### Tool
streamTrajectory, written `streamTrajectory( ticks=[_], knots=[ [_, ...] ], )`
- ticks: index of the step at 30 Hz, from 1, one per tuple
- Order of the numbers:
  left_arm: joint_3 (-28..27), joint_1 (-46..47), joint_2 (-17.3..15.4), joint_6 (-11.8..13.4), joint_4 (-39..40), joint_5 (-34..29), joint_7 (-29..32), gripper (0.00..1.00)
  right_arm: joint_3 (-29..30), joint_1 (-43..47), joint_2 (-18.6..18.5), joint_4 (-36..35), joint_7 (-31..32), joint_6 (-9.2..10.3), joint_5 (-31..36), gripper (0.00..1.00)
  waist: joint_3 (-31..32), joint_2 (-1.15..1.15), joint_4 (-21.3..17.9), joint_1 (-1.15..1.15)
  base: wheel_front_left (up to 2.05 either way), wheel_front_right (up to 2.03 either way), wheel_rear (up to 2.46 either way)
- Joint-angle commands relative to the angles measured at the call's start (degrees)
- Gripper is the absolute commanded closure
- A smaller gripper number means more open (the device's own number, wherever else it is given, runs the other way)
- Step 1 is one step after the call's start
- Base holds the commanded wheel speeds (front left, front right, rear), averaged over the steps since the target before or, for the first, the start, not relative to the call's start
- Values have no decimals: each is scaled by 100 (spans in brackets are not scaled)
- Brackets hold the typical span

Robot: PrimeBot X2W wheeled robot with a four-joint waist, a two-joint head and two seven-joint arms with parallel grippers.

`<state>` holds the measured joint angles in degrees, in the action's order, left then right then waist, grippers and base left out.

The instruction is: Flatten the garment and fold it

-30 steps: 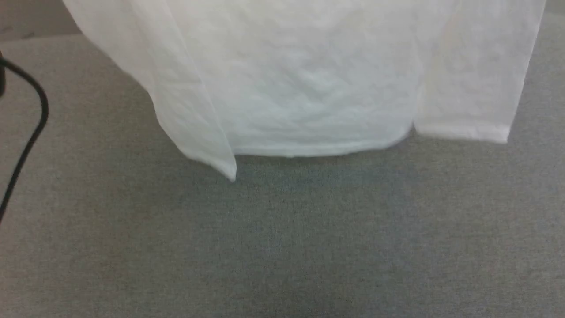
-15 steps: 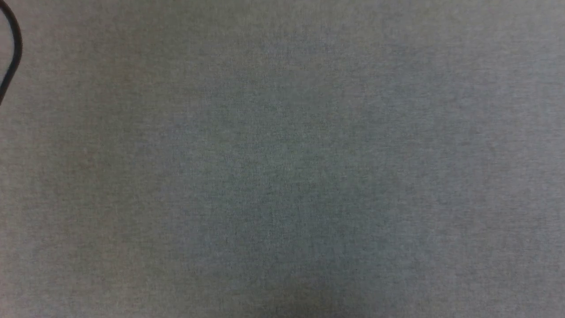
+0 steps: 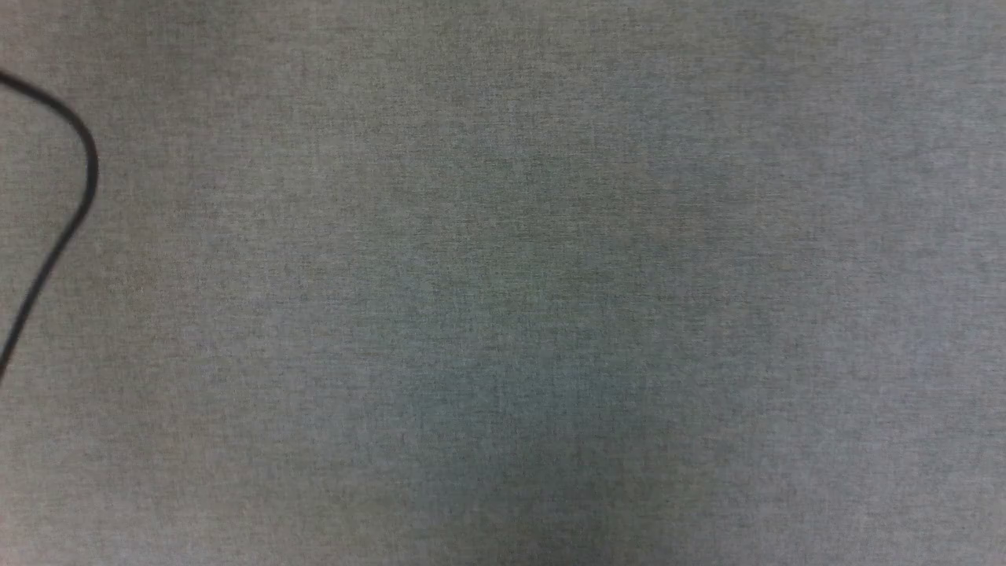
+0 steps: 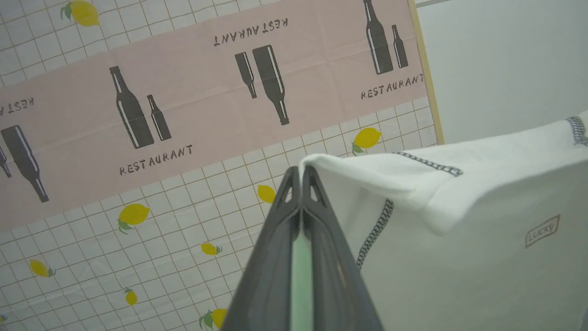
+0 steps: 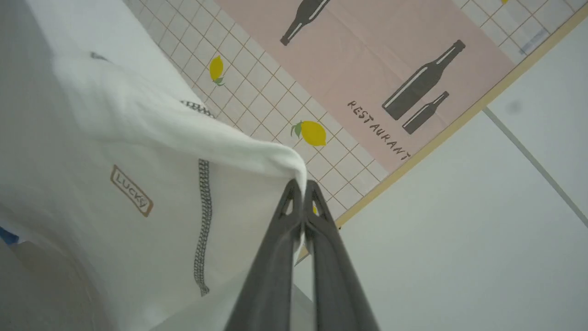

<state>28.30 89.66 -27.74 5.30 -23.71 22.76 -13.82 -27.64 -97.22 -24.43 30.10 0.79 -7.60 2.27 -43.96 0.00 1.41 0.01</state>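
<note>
- The garment (image 4: 459, 257) hangs in the air, stretched between both hands, with its "Lucky" patch (image 4: 542, 231) showing.
- The left hand (image 4: 301, 172) and right hand (image 5: 301, 186) are each clamped on one of the garment's top shoulder corners.
- A second ago the garment's hem showed in the head view. Now there is bare grey tabletop (image 3: 503, 283), though the camera shifted too. The garment was likely lowered to shake it flat.
- A bottle-and-lemon backdrop (image 4: 183, 92) stands behind the garment. A black cable (image 3: 82, 181) on the left could snag it.
</note>
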Motion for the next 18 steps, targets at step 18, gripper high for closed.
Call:
streamTrajectory(
  ticks=[18],
  knots=[
    [514,-4309,-1145,488,3405,333,416,100,947,4780,-912,-4124,1247,11,-1193,100,1276,0,16,-1,0,0,0]
  ],
)
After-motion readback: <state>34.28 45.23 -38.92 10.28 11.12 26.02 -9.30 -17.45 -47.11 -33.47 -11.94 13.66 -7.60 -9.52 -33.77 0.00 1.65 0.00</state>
